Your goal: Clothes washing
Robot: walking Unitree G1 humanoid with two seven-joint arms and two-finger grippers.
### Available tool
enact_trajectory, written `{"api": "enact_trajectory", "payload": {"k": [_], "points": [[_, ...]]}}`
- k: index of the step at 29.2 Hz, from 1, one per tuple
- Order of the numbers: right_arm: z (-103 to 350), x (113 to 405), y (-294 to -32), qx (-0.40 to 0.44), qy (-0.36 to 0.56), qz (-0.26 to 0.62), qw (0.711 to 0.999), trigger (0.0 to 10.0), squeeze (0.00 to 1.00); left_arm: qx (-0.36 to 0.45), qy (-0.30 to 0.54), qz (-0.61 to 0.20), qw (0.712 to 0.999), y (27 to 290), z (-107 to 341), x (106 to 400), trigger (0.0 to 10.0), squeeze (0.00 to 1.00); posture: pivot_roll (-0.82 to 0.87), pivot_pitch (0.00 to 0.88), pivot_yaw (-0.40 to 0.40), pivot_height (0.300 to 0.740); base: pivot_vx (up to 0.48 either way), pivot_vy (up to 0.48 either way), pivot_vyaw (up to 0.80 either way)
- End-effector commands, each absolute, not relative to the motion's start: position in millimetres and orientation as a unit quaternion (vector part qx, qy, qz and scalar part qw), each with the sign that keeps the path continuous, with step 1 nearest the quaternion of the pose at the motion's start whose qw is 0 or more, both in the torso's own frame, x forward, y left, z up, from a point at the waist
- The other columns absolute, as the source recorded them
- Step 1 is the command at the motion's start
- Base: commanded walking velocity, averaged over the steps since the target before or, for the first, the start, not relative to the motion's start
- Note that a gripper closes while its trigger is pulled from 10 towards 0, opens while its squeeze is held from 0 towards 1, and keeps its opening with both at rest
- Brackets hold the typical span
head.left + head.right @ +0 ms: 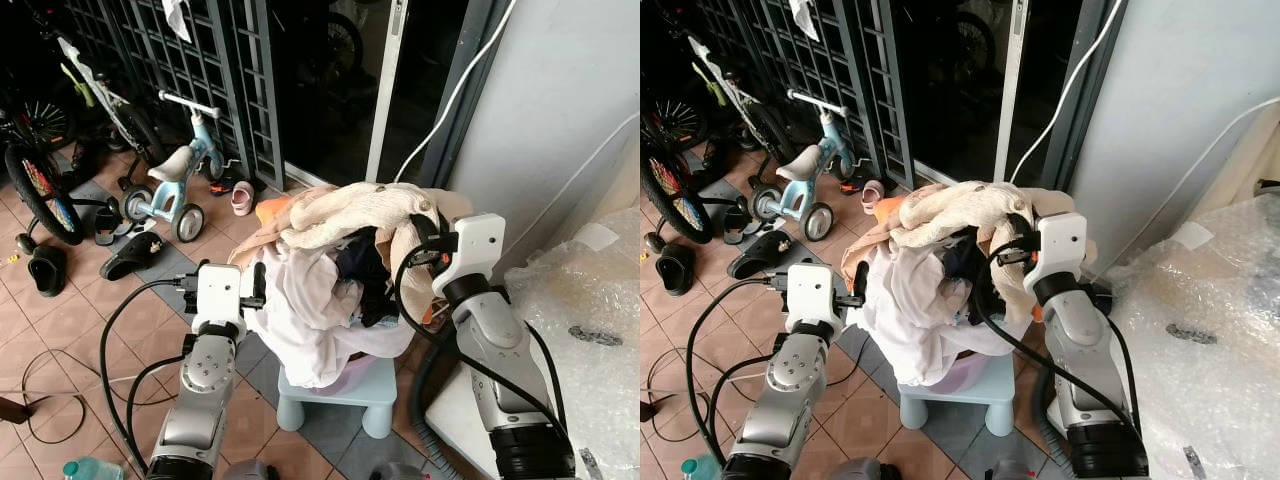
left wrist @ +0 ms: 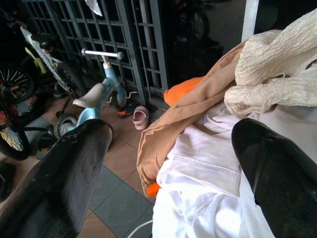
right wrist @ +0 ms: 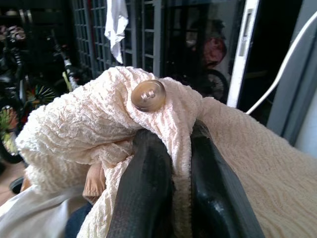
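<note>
Right hand (image 3: 173, 198) pinched shut on cream crinkled buttoned garment (image 3: 99, 119), likely to lift it off heaped laundry pile (image 1: 330, 290). Left hand (image 2: 163, 168) wide open, empty, beside white cloth (image 2: 198, 198). Under pile, pale blue plastic stool (image 1: 345, 395); beyond, tiled floor (image 1: 60, 320), child's balance bike (image 1: 175, 180), dark grille (image 1: 200, 60).

A small light blue stool (image 1: 345, 398) stands on the tiled floor (image 1: 60, 310) between the left gripper (image 1: 252, 287) and the right gripper (image 1: 425, 240), and on it sits a purple tub (image 1: 345, 375) heaped with a big pile of clothes (image 1: 330, 270).
</note>
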State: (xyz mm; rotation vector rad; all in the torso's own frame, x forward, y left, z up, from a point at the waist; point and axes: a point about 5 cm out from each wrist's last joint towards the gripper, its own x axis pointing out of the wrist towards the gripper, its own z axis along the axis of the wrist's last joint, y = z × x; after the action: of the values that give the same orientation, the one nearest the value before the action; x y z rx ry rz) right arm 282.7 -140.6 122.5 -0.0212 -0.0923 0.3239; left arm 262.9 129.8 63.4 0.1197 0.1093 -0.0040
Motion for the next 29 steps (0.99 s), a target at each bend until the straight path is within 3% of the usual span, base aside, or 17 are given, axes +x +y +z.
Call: {"api": "enact_trajectory", "payload": {"k": [1, 2, 5, 6, 13, 18, 19, 20, 21, 29], "points": [[127.0, 279.1, -125.0, -0.011, -0.050, 0.210, 0.976, 6.1, 0.00, 0.070, 0.052, -0.006, 0.996, 129.1, 64.2, 265.0, 10.0, 0.00, -0.06, 0.000, 0.058, 0.740, 0.000, 0.000, 0.00], [117.4, 274.7, -116.4, -0.025, -0.022, 0.246, 0.969, 10.0, 0.00, 0.072, 0.054, -0.007, 0.996, 129.2, 63.1, 264.7, 10.0, 0.00, -0.06, 0.000, 0.056, 0.740, 0.000, 0.000, 0.00], [99.6, 266.8, -108.0, -0.058, 0.020, 0.286, 0.956, 10.0, 0.00, 0.072, 0.055, -0.009, 0.996, 128.1, 62.1, 262.9, 10.0, 0.00, -0.06, 0.000, 0.055, 0.740, 0.000, 0.000, 0.00], [89.1, 263.1, -106.5, -0.066, 0.053, 0.297, 0.951, 10.0, 1.00, 0.071, 0.054, -0.010, 0.996, 127.5, 62.0, 262.5, 10.0, 0.00, -0.05, 0.000, 0.047, 0.740, 0.000, 0.000, 0.00], [71.4, 253.5, -108.4, -0.086, 0.118, 0.339, 0.929, 10.0, 1.00, 0.068, 0.054, -0.011, 0.996, 127.6, 61.6, 262.4, 10.0, 0.00, -0.06, 0.000, 0.048, 0.740, 0.000, 0.000, 0.00], [78.1, 254.5, -111.2, -0.087, 0.095, 0.355, 0.926, 10.0, 1.00, 0.068, 0.055, -0.019, 0.996, 125.3, 60.3, 261.8, 10.0, 0.00, -0.06, 0.000, 0.050, 0.740, 0.000, 0.000, 0.00], [81.1, 254.7, -112.2, -0.081, 0.086, 0.359, 0.926, 4.3, 0.27, 0.067, 0.055, -0.019, 0.996, 124.8, 60.1, 261.9, 10.0, 0.00, -0.06, 0.000, 0.051, 0.740, 0.000, 0.000, 0.00], [81.1, 254.7, -112.2, -0.081, 0.086, 0.359, 0.926, 4.3, 0.27, 0.067, 0.055, -0.019, 0.996, 124.8, 60.1, 261.9, 10.0, 0.00, -0.06, 0.000, 0.051, 0.740, 0.000, 0.000, 0.00], [81.8, 254.2, -113.3, -0.074, 0.084, 0.360, 0.926, 0.0, 0.00, 0.067, 0.055, -0.020, 0.996, 124.4, 60.1, 261.9, 10.0, 0.00, -0.06, 0.000, 0.051, 0.740, 0.000, 0.000, 0.00], [83.0, 253.0, -114.7, -0.064, 0.082, 0.359, 0.927, 0.0, 0.00, 0.064, 0.055, -0.018, 0.996, 124.4, 59.7, 260.9, 10.0, 0.00, -0.06, 0.000, 0.046, 0.740, 0.000, 0.000, 0.00]]}}
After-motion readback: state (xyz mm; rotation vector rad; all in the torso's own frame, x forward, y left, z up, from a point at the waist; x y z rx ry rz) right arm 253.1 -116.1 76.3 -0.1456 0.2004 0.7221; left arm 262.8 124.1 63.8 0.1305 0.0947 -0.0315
